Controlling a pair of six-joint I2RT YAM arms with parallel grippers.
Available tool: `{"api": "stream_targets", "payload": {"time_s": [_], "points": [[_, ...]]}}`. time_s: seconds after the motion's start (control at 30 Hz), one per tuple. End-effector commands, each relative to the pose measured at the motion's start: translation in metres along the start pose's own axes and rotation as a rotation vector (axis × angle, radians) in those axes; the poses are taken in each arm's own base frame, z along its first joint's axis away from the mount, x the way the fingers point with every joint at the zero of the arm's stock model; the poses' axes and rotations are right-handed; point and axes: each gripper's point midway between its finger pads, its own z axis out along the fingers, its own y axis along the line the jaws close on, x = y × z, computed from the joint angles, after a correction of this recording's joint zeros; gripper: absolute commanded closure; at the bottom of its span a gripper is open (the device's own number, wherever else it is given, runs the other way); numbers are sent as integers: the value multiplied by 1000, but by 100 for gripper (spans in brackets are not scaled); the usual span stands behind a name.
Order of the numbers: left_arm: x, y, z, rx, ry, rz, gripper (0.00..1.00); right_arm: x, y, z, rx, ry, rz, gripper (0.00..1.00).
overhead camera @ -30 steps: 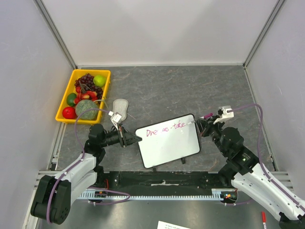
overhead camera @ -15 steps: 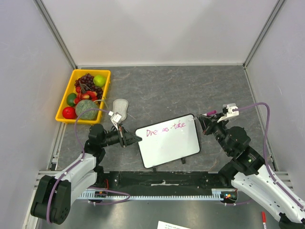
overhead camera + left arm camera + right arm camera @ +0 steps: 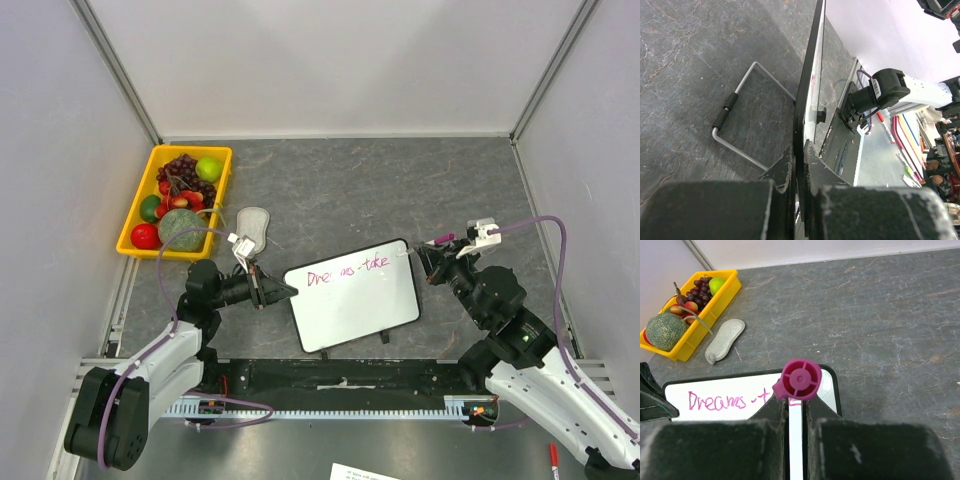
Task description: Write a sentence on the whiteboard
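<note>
Whiteboard (image 3: 355,302) lies tilted on the grey table (image 3: 400,185), a little toward 6 o'clock of its centre, with its long side rising toward 2 o'clock. It is small and white, with a thin black frame and rounded corners. Seen from the left wrist, it stands nearly edge-on, propped on a bent wire stand (image 3: 735,102) behind it. The sentence (image 3: 347,271) runs along the upper part of the board in thin magenta strokes. "Dreams" reads clearly, then a short dash and a word that looks like "take". The lower part of the surface is blank.

The left gripper (image 3: 285,292) is clamped on the board's 9 o'clock edge, and the black frame passes between its closed fingers. The right gripper (image 3: 427,262) sits at the board's 2 o'clock corner, closed around a magenta marker (image 3: 801,378). From the right wrist, the marker's round end faces the camera and covers the last letters. Whether its tip touches the board cannot be told.

At 10 o'clock from the board, just beyond the left arm, lies a grey oval eraser pad (image 3: 252,226). Further along at 10 o'clock, against the left wall, stands a yellow tray (image 3: 135,220) holding dark grapes (image 3: 182,166), a green apple (image 3: 209,168), a netted melon (image 3: 180,229) and a red apple (image 3: 145,236). Nothing lies on the writing surface.
</note>
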Motion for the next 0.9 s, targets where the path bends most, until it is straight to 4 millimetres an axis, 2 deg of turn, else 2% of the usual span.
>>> {"api": "stream_targets", "payload": {"time_s": [0.0,0.87], "points": [[-5,2,0,0,-20,100,98,-2,-1,0,2,-4,-15,100],[-4,2,0,0,-21,99,98,6,7,6,-37,41,-52,100]]}}
